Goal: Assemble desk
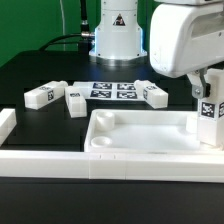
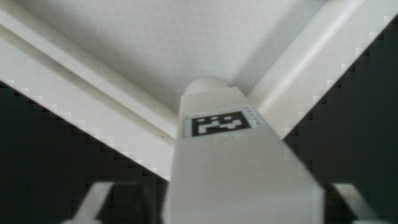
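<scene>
The white tray-like tabletop lies at the front of the black table, open side up, with a round socket at its near left corner. My gripper is shut on a white block leg with a black-and-white tag, holding it upright over the tabletop's right end. In the wrist view the held leg fills the middle, its tagged end pointing at the tabletop's corner walls, with my fingers on either side. Three more tagged legs lie behind the tabletop.
The marker board lies flat behind the tabletop, before the arm's white base. A long white border bar runs along the front and another piece stands at the exterior view's left.
</scene>
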{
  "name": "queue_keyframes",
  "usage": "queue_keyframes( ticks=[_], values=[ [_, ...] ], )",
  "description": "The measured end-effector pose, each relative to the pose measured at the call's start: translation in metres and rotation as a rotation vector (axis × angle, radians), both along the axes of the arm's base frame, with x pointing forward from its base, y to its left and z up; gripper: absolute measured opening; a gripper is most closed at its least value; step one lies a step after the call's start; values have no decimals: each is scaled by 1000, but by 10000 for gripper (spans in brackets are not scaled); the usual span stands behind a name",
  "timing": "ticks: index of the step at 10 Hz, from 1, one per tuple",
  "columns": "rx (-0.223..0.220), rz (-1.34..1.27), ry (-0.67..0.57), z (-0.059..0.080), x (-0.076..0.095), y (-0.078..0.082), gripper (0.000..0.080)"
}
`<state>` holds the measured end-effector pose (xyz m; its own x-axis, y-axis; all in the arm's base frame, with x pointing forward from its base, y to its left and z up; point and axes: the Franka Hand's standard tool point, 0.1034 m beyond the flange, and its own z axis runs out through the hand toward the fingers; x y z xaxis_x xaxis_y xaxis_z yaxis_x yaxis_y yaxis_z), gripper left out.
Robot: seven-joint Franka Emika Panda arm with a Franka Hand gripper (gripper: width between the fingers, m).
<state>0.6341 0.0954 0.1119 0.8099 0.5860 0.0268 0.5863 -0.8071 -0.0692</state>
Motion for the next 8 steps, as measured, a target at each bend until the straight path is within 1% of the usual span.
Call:
queue_keyframes(
  ticks=[1, 4, 5, 8],
  values=[
    [0, -10, 1, 0, 0, 0, 287],
    [3, -50, 4, -1, 0, 0, 288],
    [19, -138, 12, -1, 2, -2, 288],
    [26, -442, 40, 0, 3, -2, 288]
  ],
)
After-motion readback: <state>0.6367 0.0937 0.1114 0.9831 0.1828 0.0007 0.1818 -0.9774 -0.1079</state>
